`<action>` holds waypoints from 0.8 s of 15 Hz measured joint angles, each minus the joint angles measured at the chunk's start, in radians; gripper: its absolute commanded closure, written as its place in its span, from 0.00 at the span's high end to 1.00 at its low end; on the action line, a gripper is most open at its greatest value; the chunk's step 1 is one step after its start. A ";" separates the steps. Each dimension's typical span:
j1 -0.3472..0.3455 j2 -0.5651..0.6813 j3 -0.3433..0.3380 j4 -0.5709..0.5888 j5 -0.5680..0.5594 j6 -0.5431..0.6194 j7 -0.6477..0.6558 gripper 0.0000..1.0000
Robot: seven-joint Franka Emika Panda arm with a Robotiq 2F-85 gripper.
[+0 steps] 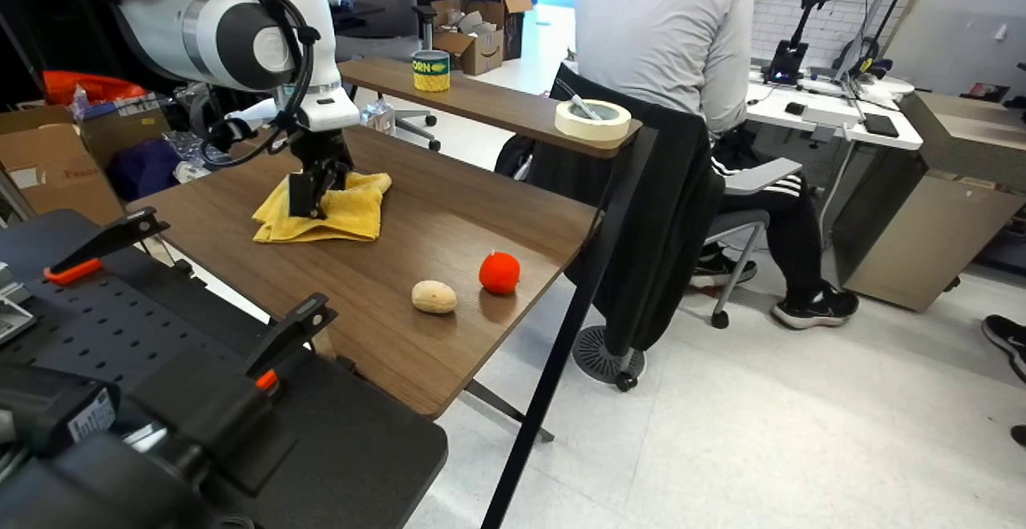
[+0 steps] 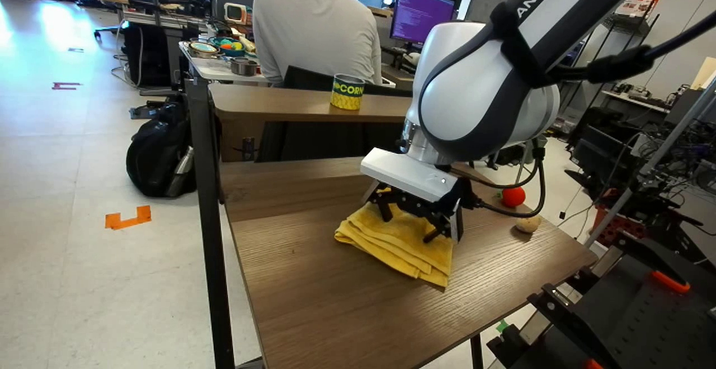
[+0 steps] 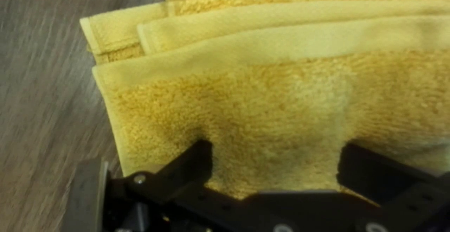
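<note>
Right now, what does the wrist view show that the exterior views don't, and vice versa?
Only the wrist view shows up close the fuzzy pile of the towel. Only the exterior views show the can, the red round thing and a person. All share the open claw over the towel, and the table.

this looks like a lab where people work with robots (it's a bit like an office, too). a big white robot arm [image 2: 467, 98] is right above the pincer [image 2: 407, 226]. well behind the pincer in an exterior view, a person [image 2: 313, 28] sits near a purple computer screen [image 2: 422, 14] with lines of writing on it. there, far to the right of the pincer, is a mess of wires and machine bits [image 2: 657, 151]. down and left of the pincer in an exterior view, a dark board full of holes [image 1: 152, 316] has clamps [image 1: 295, 330] by its edge.
</note>
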 measured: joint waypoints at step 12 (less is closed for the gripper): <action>0.007 -0.035 0.007 -0.075 -0.114 0.000 -0.402 1.00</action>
